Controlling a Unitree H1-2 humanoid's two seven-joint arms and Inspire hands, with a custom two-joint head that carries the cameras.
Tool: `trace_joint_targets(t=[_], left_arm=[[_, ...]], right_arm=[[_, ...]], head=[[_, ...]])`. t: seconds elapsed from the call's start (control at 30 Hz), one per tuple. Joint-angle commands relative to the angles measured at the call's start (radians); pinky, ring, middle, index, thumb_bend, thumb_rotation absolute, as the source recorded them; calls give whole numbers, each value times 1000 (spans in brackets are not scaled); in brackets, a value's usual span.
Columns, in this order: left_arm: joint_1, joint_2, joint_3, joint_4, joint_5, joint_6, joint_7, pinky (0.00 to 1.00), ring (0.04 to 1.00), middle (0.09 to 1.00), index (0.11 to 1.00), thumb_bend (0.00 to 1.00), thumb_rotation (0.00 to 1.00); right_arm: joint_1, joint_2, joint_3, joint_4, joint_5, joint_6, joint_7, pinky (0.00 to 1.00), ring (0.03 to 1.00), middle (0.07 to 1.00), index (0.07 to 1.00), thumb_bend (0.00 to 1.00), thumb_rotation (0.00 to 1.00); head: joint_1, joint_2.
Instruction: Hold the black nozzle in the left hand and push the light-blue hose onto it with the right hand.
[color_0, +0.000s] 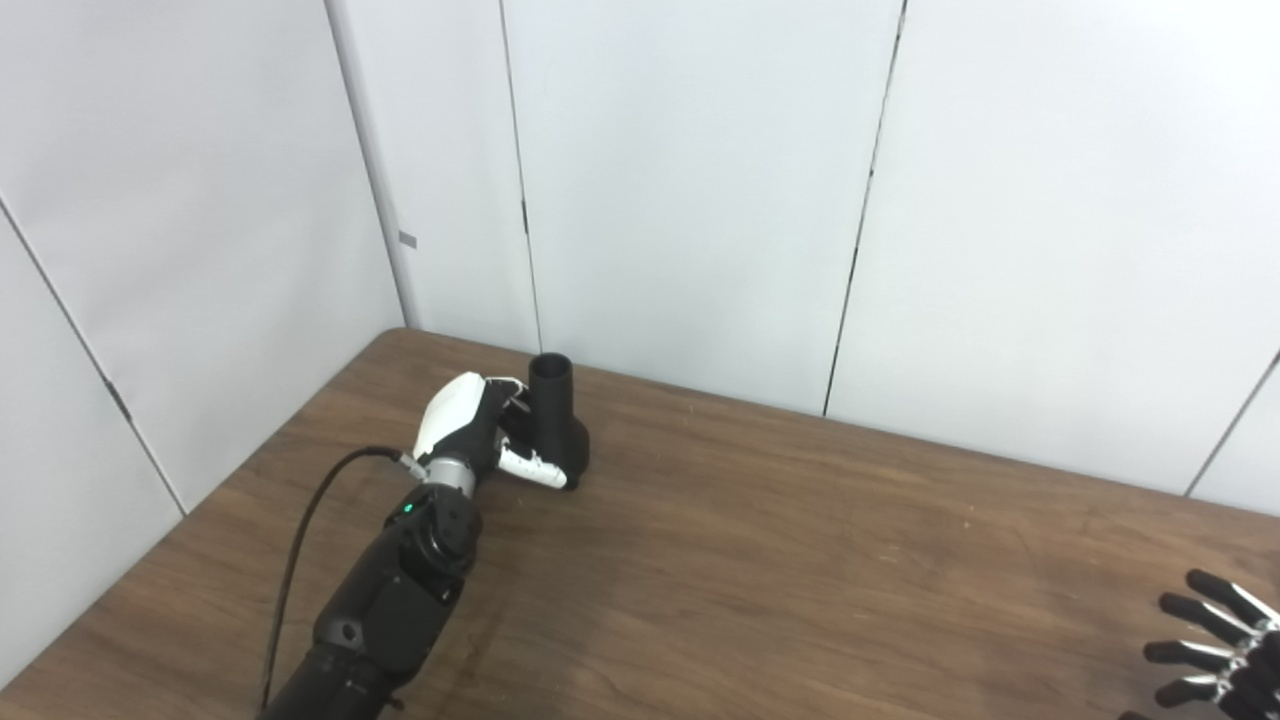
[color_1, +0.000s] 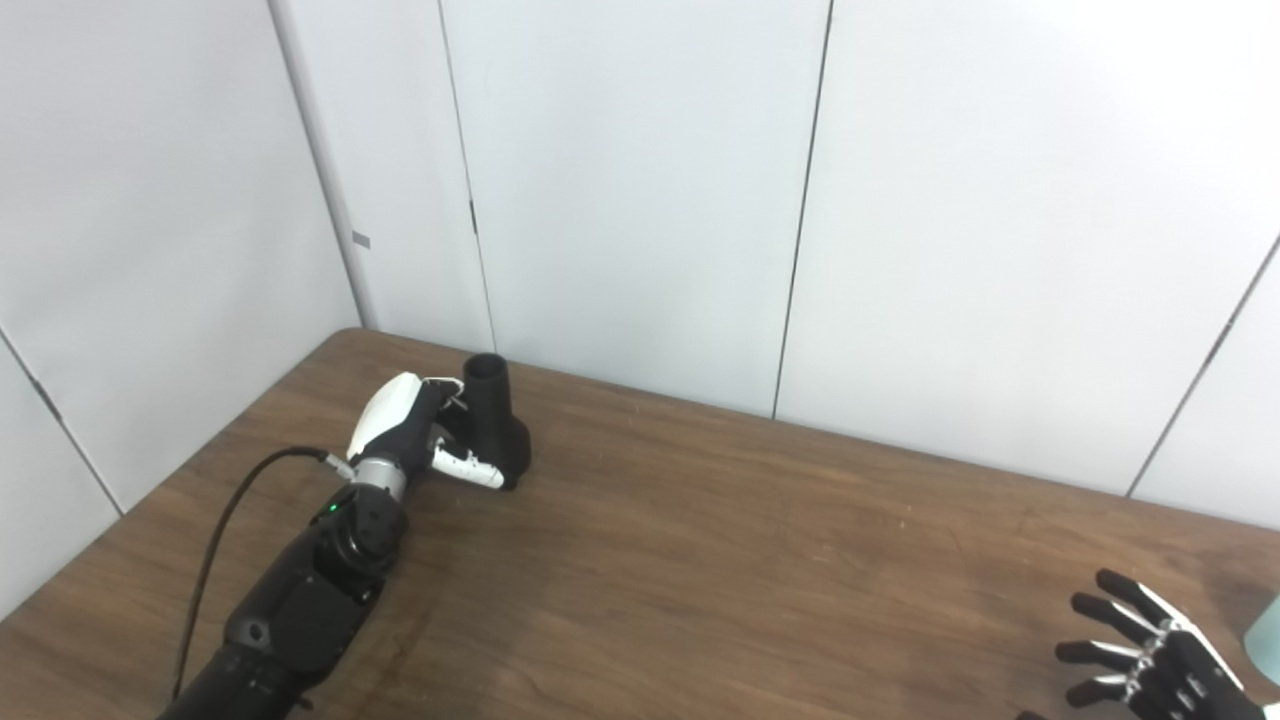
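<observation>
Wrapping around the nozzle, the left hand was way out at the far left end of the table, close to the white wall panels. The nozzle stood upright on the wood, open round mouth up, wider base down. The hand's fingers went round the neck behind it and the thumb pressed across the base in front, so it looked gripped, though the base was on the table rather than lifted. A black cable looped off the wrist and ran back along the arm toward the bottom edge.

The right hand was well apart from all that, down in the near right corner, fingers spread wide and pointing left, holding nothing. It hovered above the table, not resting on it.

The hose only showed up in the right eye view, as a sliver of light blue at the edge just right of the right hand, beside it and not in it. Whether the two touched was impossible to say, as most of it was cut off.
</observation>
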Motion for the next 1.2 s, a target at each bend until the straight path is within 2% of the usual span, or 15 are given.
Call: trace_joint_targets(t=[0.0,0.13,0.4,0.6,0.67,0.73,1.03,1.17], left_arm=[[-4,-9,-31,-25,6,-20,-22,1000,606,464,501,526,0],[10,-14,-91,-66,8,-46,-70,1000,656,459,497,527,0],[12,-40,-200,-118,-20,-151,-177,1000,618,467,490,527,0],[4,-83,-270,-130,-35,-253,-228,1000,613,468,489,527,0],[3,-88,-276,-132,-37,-266,-235,1000,612,469,489,527,0],[-3,-108,-295,-120,-38,-300,-245,1000,610,472,487,527,0],[-26,-188,-369,-1,-39,-445,-253,1000,610,470,488,527,0],[-30,-221,-401,-8,-14,-445,-257,1000,605,474,488,527,0]], right_arm=[[-23,-8,-7,-40,4,-16,-1,424,593,742,793,675,74],[-25,-5,-6,-42,-4,-16,-5,431,592,737,789,685,72],[-35,6,-7,-56,-13,7,-17,423,577,716,766,741,99],[-38,27,6,-136,-66,109,-44,443,577,711,764,715,93],[-40,31,9,-144,-76,119,-48,445,578,710,764,710,90],[-46,38,15,-147,-85,114,-51,440,577,709,764,704,83],[-61,57,31,-133,-132,86,-65,416,553,700,762,702,110],[-66,72,36,-124,-146,74,-75,404,542,697,761,704,108]], head=[[-15,5],[-59,17],[-137,37],[-229,63],[-229,63],[-260,70],[-309,70],[-340,71]])
